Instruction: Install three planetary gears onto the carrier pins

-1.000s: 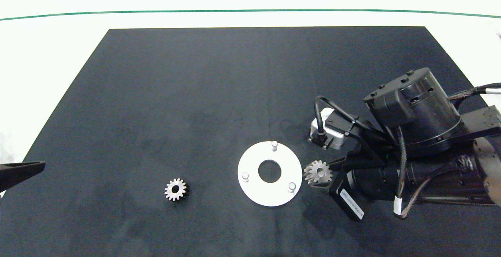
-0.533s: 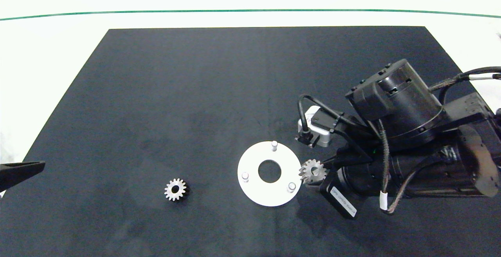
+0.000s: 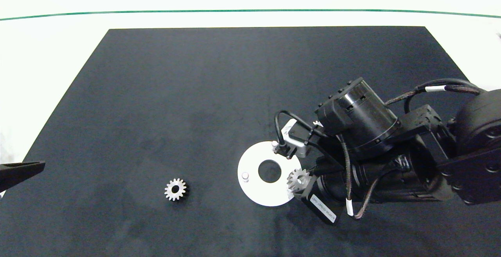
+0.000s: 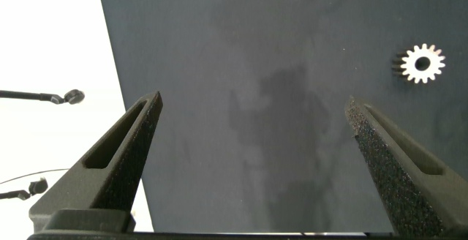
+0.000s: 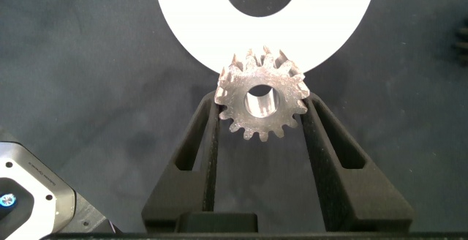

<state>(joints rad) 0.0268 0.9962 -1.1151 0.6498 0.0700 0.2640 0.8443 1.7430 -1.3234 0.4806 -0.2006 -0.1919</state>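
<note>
The white disc [image 3: 254,190] lies on the black mat, with two carrier pins showing: one at its far side [image 3: 274,144], one at its left [image 3: 245,176]. My right gripper [image 3: 299,179] is shut on a silver planetary gear [image 3: 298,178], held flat over the disc's right front rim and hiding whatever lies beneath it. In the right wrist view the gear [image 5: 261,102] sits between the two fingertips, over the disc's edge [image 5: 183,20]. Another gear [image 3: 175,189] lies flat on the mat left of the disc. My left gripper [image 4: 252,105] is open at the mat's left edge, with that gear [image 4: 423,64] some way off.
The black mat [image 3: 195,92] covers most of the white table; a green line [image 3: 250,10] runs along the far side. The right arm's bulk and cables [image 3: 372,159] fill the mat's right front area. One finger of the left gripper [image 3: 21,170] pokes in at the left edge.
The right arm has swung left with the gear, carrying it from just right of the disc to over the disc's right front rim. The left gripper and the loose gear have not moved.
</note>
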